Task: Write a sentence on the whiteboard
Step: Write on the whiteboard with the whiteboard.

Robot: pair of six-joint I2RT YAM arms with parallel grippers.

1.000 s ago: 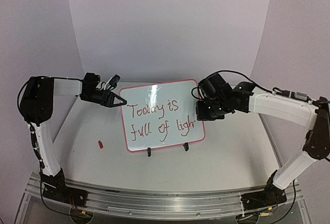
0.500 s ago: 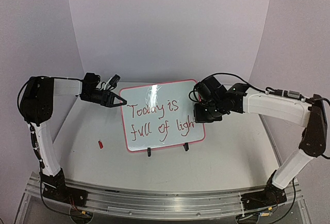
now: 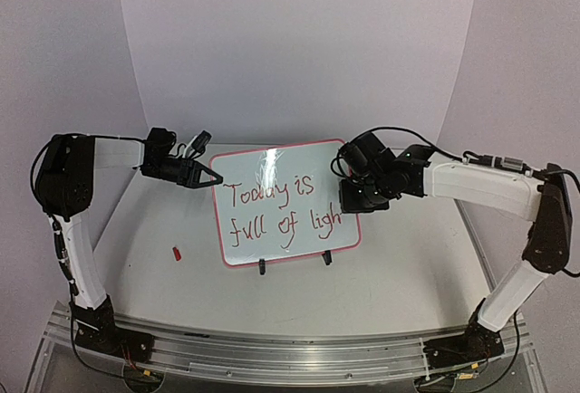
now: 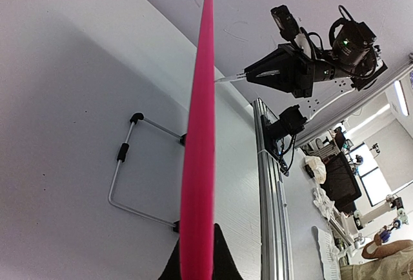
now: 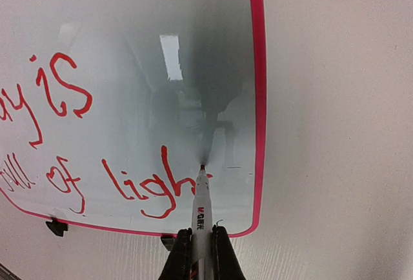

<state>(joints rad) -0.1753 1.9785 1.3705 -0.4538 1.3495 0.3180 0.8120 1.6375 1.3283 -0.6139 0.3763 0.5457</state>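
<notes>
Red lettering (image 3: 283, 207) reads "Today is full of ligh" on the whiteboard (image 3: 272, 165), propped upright on the table (image 3: 408, 275). The left gripper (image 4: 197, 264) clamps its edge. The right gripper (image 5: 202, 231) grasps a marker (image 5: 201, 206), its tip seemingly touching the surface. Use light pressure and fit a narrow "t" short of the rim.

Right arm (image 3: 471, 180) barely moved, its jaws still over whiteboard (image 3: 272, 176)

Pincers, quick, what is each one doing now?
Left pincer: shut on the whiteboard edge.
Right pincer: shut on the marker.
</notes>
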